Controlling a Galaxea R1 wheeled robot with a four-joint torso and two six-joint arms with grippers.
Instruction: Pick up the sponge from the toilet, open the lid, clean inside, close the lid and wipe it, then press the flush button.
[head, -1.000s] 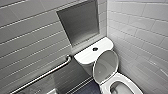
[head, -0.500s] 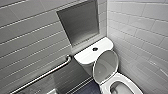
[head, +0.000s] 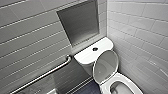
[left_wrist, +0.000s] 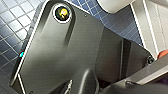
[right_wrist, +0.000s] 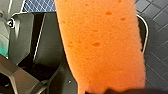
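My right gripper (right_wrist: 117, 90) pinches the orange sponge (right_wrist: 100, 45) close before its camera, above the dark blue floor tiles (right_wrist: 155, 55). About the left gripper (left_wrist: 142, 78) I cannot tell if it is spread or closed. Further away, the toilet (head: 106, 86) has its lid (head: 105, 66) raised upright before the tank (head: 85, 56), and the flush button (head: 95, 49) sits on the tank top.

The lid (head: 105, 65) stands raised before the tank (head: 86, 57), the flush button (head: 95, 49) on top, a grab bar (head: 42, 75) leftward.
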